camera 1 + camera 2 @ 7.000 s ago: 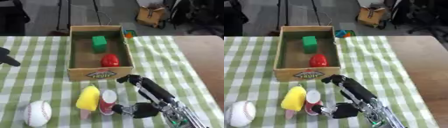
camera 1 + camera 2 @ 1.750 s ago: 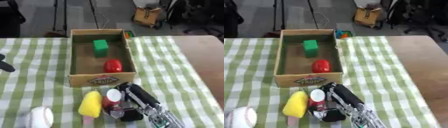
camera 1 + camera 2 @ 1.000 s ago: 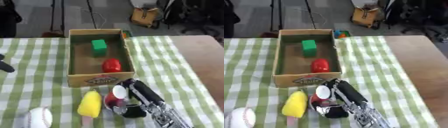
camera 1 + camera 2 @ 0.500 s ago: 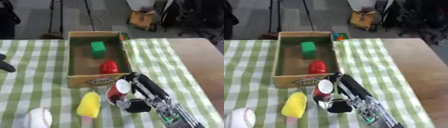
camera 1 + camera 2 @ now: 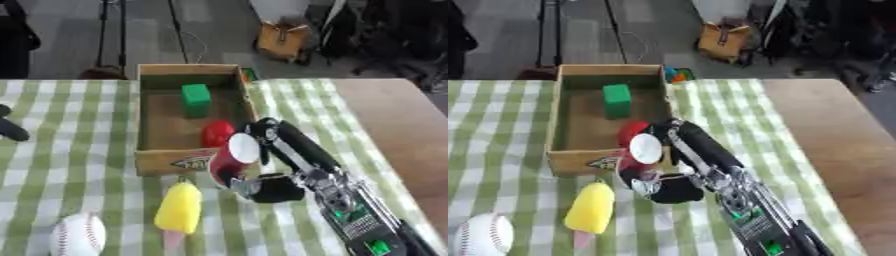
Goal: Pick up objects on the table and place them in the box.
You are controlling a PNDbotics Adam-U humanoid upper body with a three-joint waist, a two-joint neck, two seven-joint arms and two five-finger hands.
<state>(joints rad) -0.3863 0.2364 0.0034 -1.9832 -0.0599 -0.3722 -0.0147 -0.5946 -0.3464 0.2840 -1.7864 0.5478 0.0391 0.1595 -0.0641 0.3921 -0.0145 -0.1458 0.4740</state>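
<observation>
My right hand [image 5: 271, 170] is shut on a red can [image 5: 231, 158] with a white end, held tilted just above the front wall of the cardboard box [image 5: 162, 161]. Inside the box lie a green block [image 5: 197, 99] and a red rounded object [image 5: 215, 132]. A yellow ice-lolly toy [image 5: 179, 208] on a pink stick lies on the checked cloth in front of the box. A white baseball [image 5: 78, 235] sits at the near left. My left hand [image 5: 9, 129] shows as a dark shape at the left edge.
The green-checked cloth [image 5: 79, 165] covers the table; bare wood [image 5: 398, 125] shows at the right. A small colourful thing [image 5: 676, 75] sits behind the box's far right corner. Chairs and a bag stand on the floor beyond.
My right hand has lifted the red can off the cloth and carried it forward to the box's front wall. The camera has shifted a little.
</observation>
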